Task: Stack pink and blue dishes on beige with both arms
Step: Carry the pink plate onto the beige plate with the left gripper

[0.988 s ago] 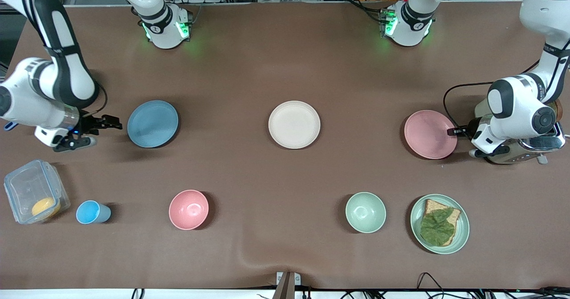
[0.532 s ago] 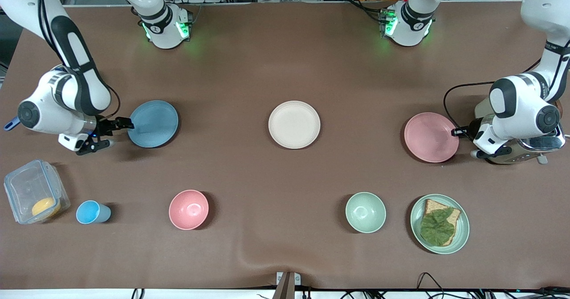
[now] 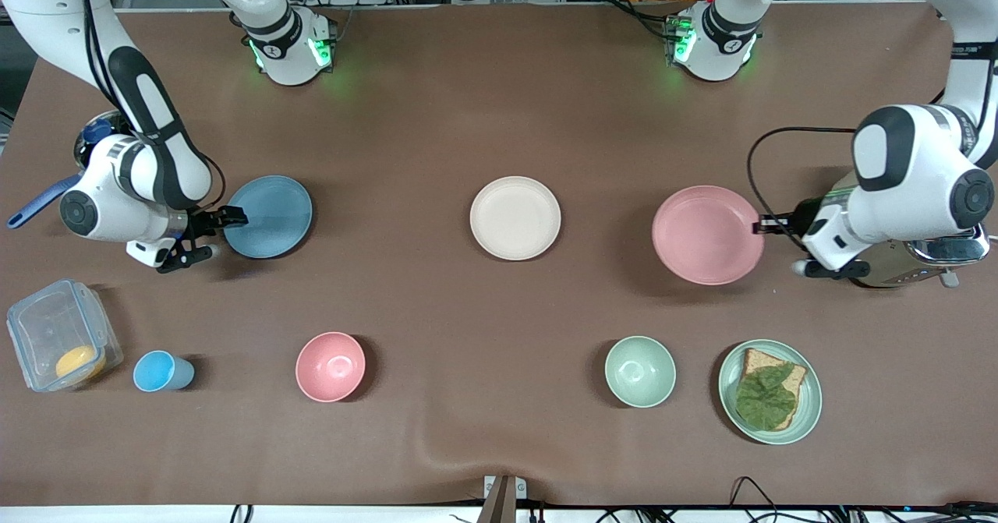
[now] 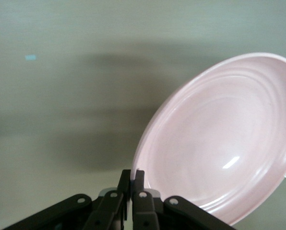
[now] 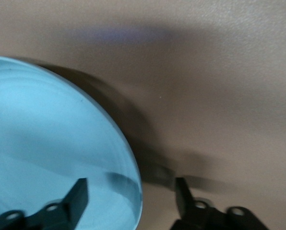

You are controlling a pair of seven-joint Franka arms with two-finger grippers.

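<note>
Front high, faces robots; wrists close on plate rims.

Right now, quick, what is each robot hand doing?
Left gripper: shut on the pink plate's rim, holding it up off the table.
Right gripper: open, fingers either side of the blue plate's rim.
</note>
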